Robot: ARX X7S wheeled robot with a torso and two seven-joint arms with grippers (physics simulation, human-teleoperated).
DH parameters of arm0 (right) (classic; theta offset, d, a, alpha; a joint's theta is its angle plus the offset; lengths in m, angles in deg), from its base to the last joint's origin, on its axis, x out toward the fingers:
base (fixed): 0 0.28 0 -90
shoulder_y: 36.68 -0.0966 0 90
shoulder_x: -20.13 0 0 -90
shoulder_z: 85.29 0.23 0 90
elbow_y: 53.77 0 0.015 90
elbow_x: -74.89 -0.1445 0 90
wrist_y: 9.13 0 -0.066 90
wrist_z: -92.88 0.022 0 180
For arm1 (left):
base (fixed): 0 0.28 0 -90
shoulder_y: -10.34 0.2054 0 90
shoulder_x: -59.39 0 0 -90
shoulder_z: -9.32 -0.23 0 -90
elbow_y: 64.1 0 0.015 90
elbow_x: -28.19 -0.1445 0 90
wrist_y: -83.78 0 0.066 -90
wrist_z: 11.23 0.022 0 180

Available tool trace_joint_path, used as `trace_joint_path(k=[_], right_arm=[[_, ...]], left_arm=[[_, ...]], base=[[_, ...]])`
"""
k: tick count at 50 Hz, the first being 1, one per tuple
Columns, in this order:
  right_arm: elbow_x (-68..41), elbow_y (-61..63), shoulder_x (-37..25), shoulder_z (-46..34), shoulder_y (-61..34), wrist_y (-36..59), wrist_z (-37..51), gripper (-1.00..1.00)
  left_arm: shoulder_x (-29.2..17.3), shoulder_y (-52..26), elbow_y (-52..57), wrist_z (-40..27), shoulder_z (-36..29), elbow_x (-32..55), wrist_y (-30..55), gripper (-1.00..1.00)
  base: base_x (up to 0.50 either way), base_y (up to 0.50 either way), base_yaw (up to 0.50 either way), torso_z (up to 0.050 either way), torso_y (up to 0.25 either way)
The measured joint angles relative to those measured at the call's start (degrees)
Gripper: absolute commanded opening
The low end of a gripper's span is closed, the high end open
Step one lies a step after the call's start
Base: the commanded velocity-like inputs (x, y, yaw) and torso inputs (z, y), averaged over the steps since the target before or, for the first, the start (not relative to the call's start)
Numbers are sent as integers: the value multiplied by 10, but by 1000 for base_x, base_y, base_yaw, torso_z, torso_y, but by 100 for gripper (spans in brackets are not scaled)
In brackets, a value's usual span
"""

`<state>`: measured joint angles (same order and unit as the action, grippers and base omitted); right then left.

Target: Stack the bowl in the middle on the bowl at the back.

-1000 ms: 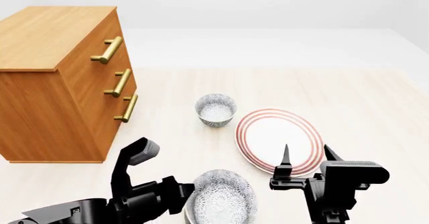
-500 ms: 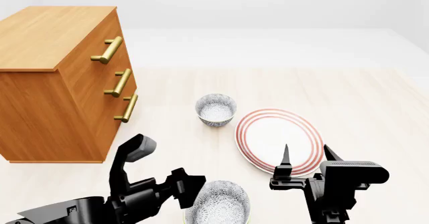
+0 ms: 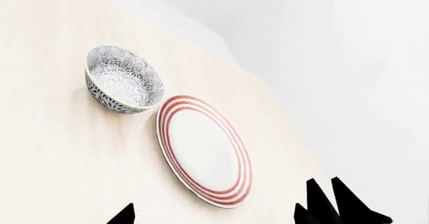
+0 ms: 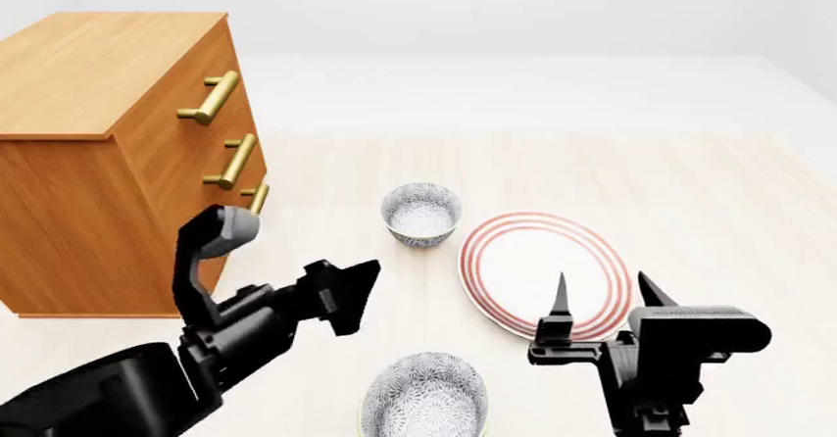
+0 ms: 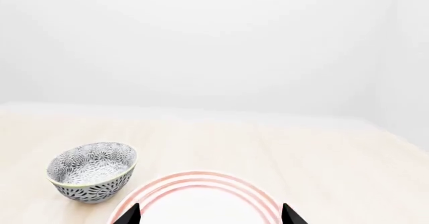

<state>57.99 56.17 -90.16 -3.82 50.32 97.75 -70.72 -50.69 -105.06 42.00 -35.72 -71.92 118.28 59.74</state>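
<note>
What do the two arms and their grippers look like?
Both arms are matte black with blocky, angular housings. The left arm carries a rounded grey cap near its upper joint. The right gripper has thin, pointed black fingers rising from a box-shaped black body. The left gripper is black and wedge-shaped. No cables, markings or sleeves are visible.

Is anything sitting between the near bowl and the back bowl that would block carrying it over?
Nothing visible does. The near bowl and the back bowl have bare tabletop between them; the red-ringed plate lies off to the right of that line. The left gripper hovers above it, empty.
</note>
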Motion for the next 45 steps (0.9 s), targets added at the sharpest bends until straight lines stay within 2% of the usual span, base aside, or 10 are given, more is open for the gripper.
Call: trace_joint_path(k=[18, 30, 45], right_arm=[[9, 117, -31, -3, -28, 88, 32, 100], [10, 230, -58, 13, -40, 150, 57, 100], [28, 332, -75, 48, -6, 143, 93, 100]], left_arm=[[20, -7, 94, 59, 25, -161, -124, 100], [32, 23, 208, 91, 22, -329, -251, 100], [57, 75, 265, 135, 32, -473, -400, 100]], base=[[0, 0, 0, 0, 0], [0, 0, 0, 0, 0], [0, 0, 0, 0, 0]])
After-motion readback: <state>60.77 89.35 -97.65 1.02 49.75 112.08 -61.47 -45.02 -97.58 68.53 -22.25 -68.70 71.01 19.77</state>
